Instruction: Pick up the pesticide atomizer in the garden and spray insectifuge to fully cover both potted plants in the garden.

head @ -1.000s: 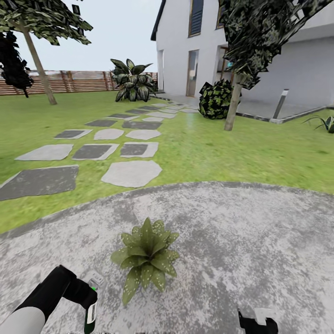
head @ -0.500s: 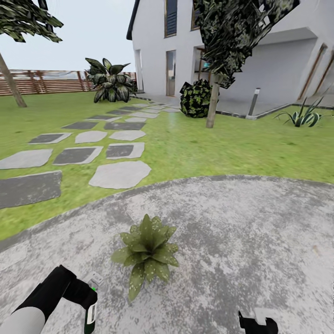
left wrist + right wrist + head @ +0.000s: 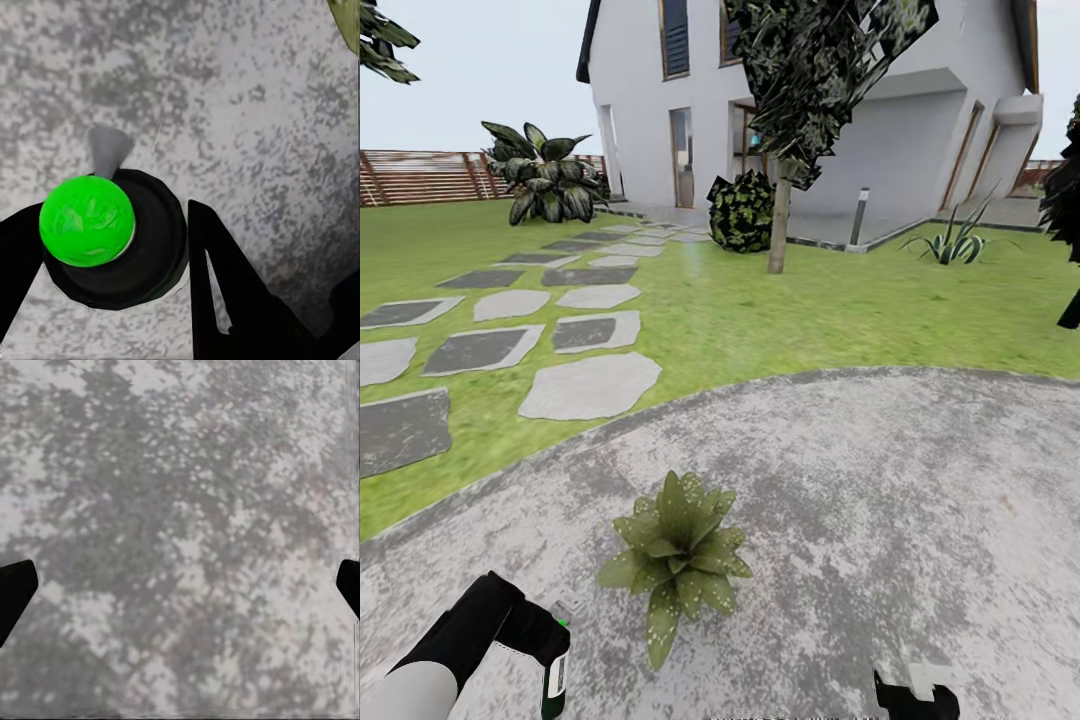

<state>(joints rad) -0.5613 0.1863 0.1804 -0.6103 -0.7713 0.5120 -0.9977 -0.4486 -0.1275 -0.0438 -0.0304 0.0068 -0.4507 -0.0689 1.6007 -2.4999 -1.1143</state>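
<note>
While the view has swung rightward, the left gripper stays clamped on the pesticide atomizer beside the potted plant; the right gripper is spread, empty.

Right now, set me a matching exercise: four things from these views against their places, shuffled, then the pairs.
Things:
1. pesticide atomizer
2. potted plant
3. stepping stones
4. bollard post

Places:
A. on the lawn
B. beside the house
C. between the left gripper's jaws
D. on the grey stone patio

Pairs: 1-C, 2-D, 3-A, 4-B
</note>
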